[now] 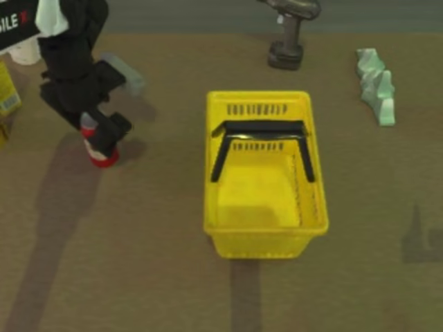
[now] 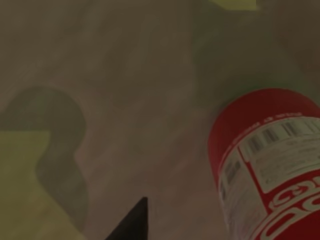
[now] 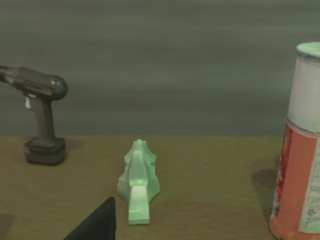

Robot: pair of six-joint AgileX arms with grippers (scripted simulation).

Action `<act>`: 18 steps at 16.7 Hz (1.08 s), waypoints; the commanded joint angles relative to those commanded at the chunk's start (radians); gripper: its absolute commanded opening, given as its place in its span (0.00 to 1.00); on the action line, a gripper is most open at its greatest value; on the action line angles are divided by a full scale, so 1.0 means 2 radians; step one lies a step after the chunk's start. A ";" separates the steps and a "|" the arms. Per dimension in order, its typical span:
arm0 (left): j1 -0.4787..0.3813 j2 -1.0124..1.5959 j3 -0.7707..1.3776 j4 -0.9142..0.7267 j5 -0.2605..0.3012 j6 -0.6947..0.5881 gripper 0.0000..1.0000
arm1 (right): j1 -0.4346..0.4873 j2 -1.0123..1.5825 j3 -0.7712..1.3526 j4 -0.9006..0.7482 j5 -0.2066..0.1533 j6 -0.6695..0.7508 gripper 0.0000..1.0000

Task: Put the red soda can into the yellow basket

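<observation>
Brown table (image 1: 159,277) fills the top view, under soft shadows, with a dark wall behind it in the right wrist view.

My left pincer (image 1: 97,131) sits low at the table's left side, over the red soda can (image 1: 101,153). From above, its black fingers cover most of the can, with red showing at the can's lower end and a strip near its top. I cannot tell whether the fingers are closed on it or only around it. The can seems to stand roughly upright, its long axis close to vertical, though the top view shows it somewhat slanted and I cannot judge the tilt exactly. In the left wrist view the red soda can (image 2: 267,165) is close by, its white label patch with a barcode facing the camera, and one dark fingertip (image 2: 131,224) shows well beside it.

The yellow basket (image 1: 263,228) rests at the middle of the table, well apart from the can, its long axis running from the far side to the near side and its black handle (image 1: 261,131) folded across the far half.

The grey block (image 1: 126,73) at my left wrist is its camera. A cordless drill (image 1: 287,34) stands behind the basket, and a pale green object (image 1: 377,86) lies at the far right.

My right arm is out of the top view; its wrist view shows one dark pincer tip (image 3: 97,224), and I cannot tell its opening. An orange and white canister (image 3: 300,150) stands near it.
</observation>
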 joint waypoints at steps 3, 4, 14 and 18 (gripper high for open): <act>0.000 0.000 0.000 0.000 0.000 0.000 0.40 | 0.000 0.000 0.000 0.000 0.000 0.000 1.00; 0.000 0.000 0.000 0.000 0.000 0.000 0.32 | 0.000 0.000 0.000 0.000 0.000 0.000 1.00; 0.000 0.000 0.000 0.000 0.000 0.000 0.00 | 0.000 0.000 0.000 0.000 0.000 0.000 1.00; 0.000 -0.001 0.000 0.000 0.000 0.001 0.00 | 0.000 0.000 0.000 0.000 0.000 0.000 1.00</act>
